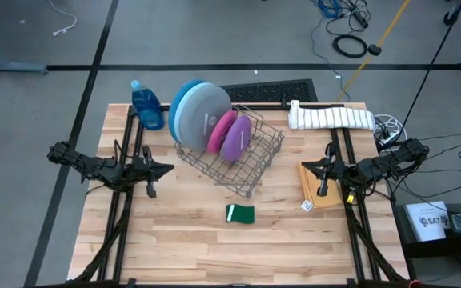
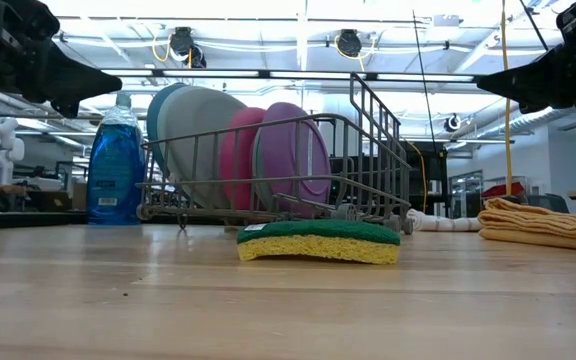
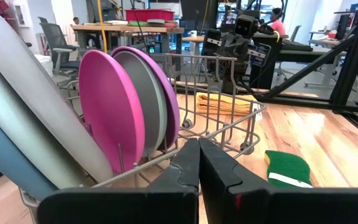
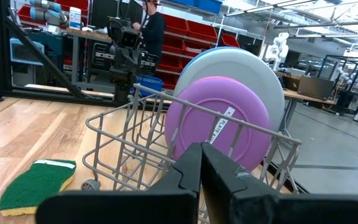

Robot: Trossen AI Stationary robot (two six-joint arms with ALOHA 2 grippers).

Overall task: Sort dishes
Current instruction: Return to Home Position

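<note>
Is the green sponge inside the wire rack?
No, the green sponge lies flat on the table, outside the wire rack and apart from it.

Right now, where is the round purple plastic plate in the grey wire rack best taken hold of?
Probably its upper rim, from above: the purple plate stands on edge in the grey wire rack, top exposed, lower part behind wires.

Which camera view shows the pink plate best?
The left wrist view: the pink plate faces the camera, upright in the rack. The high view shows it small and slanted, the low view a sliver, and in the right wrist view the purple plate hides it.
</note>
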